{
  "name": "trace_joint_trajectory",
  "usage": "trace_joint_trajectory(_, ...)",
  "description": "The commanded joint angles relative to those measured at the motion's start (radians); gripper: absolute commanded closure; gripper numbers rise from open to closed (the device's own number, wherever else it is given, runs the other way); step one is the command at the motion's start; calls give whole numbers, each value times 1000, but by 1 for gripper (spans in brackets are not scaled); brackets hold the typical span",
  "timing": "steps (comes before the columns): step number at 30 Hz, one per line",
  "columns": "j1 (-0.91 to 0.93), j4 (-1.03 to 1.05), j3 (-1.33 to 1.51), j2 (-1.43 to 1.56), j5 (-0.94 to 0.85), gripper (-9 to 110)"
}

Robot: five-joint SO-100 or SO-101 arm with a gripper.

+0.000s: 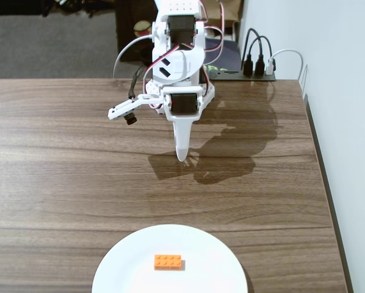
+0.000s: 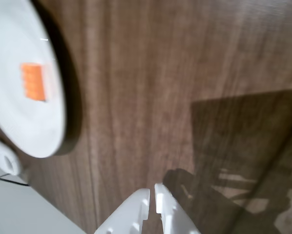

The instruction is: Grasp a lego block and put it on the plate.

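Note:
The orange lego block [image 1: 168, 262] lies flat on the white plate [image 1: 127, 262] at the front edge of the table in the fixed view. In the wrist view the block [image 2: 33, 82] sits on the plate [image 2: 24, 126] at the upper left. My white gripper [image 1: 182, 154] hangs tip-down over the bare table near the arm's base, well behind the plate. In the wrist view the gripper [image 2: 152, 191] enters from the bottom edge, its jaws almost together with only a thin slit between them and nothing held.
A power strip [image 1: 256, 70] with black and white cables lies at the table's back right. The table's right edge [image 1: 321, 183] runs along a white wall. The arm casts a dark shadow [image 1: 219, 155] on the wood to its right.

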Motion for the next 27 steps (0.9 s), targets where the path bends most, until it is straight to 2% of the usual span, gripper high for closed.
trace_joint_trajectory(1, 2, 29, -2, 37, -5, 101)
trace_joint_trajectory(16, 12, 298, 51, 327, -8, 101)
trace_joint_trajectory(27, 43, 387, 80, 495, 17, 101)
